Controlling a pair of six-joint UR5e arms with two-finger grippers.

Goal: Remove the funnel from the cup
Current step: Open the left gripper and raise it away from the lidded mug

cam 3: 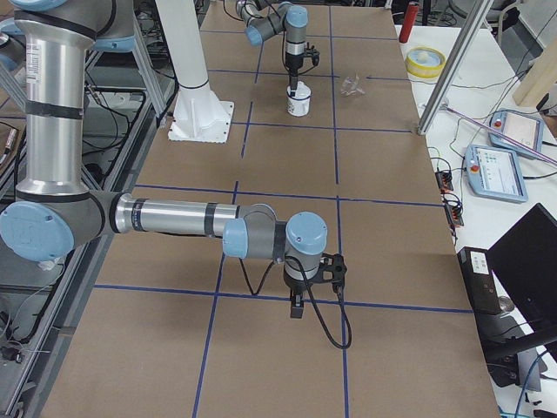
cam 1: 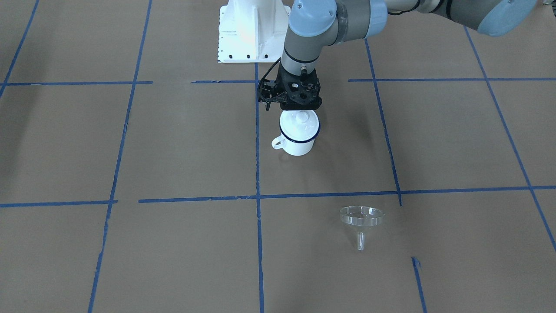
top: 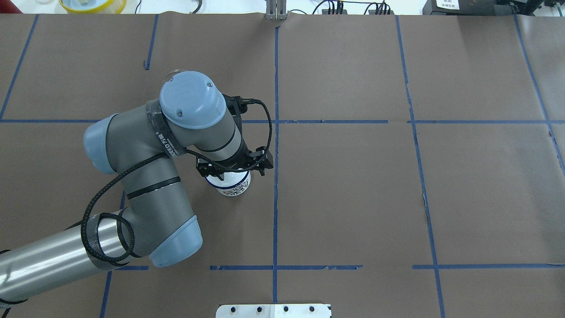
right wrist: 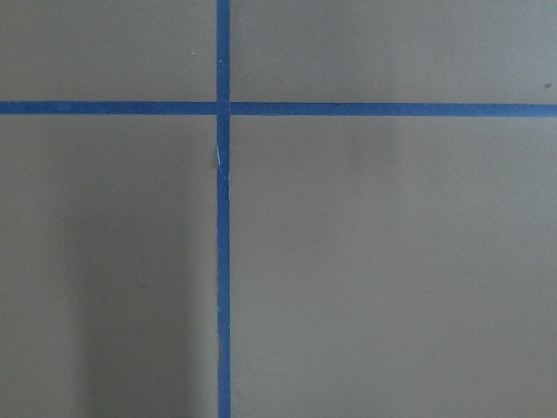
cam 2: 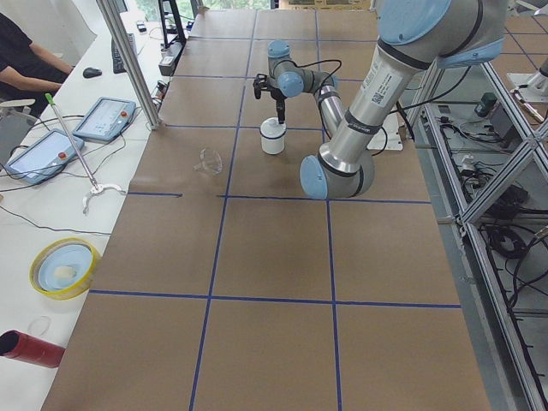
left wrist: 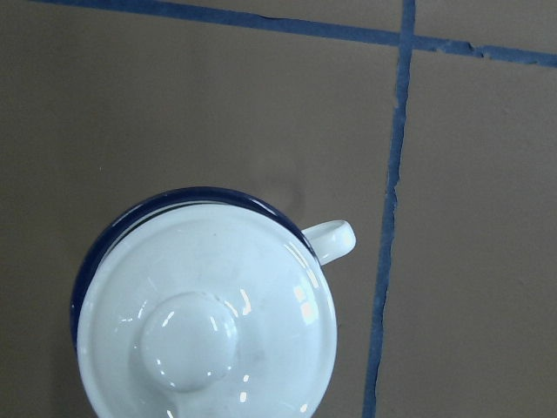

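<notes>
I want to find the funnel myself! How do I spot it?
On the brown table with blue tape lines, find the white cup under the robot's left arm. Farther from the robot, across one blue line, the funnel lies alone. It is the only see-through thing, with a wide round top and thin spout.

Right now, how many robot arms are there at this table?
2. The left arm hangs over the lidded white mug; the right arm hovers low over the table, far from the mug.
</notes>
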